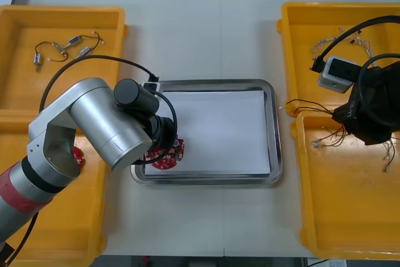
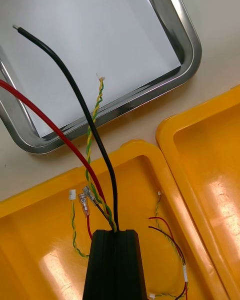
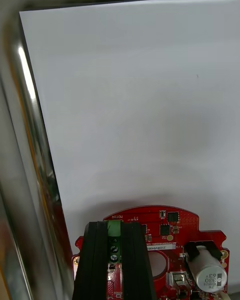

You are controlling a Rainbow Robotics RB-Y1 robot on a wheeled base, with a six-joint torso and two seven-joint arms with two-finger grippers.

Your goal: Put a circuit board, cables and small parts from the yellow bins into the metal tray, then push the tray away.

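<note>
- Circuit board (image 1: 165,154): it sits at the near left corner of the metal tray (image 1: 275,136), over the white lining and just beside the left rim. I cannot tell whether it rests on the lining or hangs just above it.
- The left end effector (image 3: 115,227) is closed on the board, its fingers nipping only the green terminal block at the board's edge. With so little held, I judge the board could swing or twist if I move abruptly.
- If I let go this close to the rim, one edge of the board could land on the sloped metal and leave it tilted.
- The right end effector (image 2: 114,235) is clamped on a bundle of cables (image 2: 114,205), a black one, a red one and a twisted yellow and green one. It hangs above the near right yellow bin (image 1: 350,217), with the tray beyond it.
- The cables' free ends stick out stiffly ahead of the fingers. On the way over they could catch the bin wall or the tray rim and slide out of the grip.
- Short leads with connectors dangle beside the fingers, close to the loose wires (image 2: 170,240) left in the bin. A tangle there could drag extra strands along.
- Both arms aim for the same tray, so I want the left one clear before the right comes in, or they may collide.
- Springy cables may rest across the rim and trail onto the counter (image 1: 206,29) when the tray is pushed.
</note>
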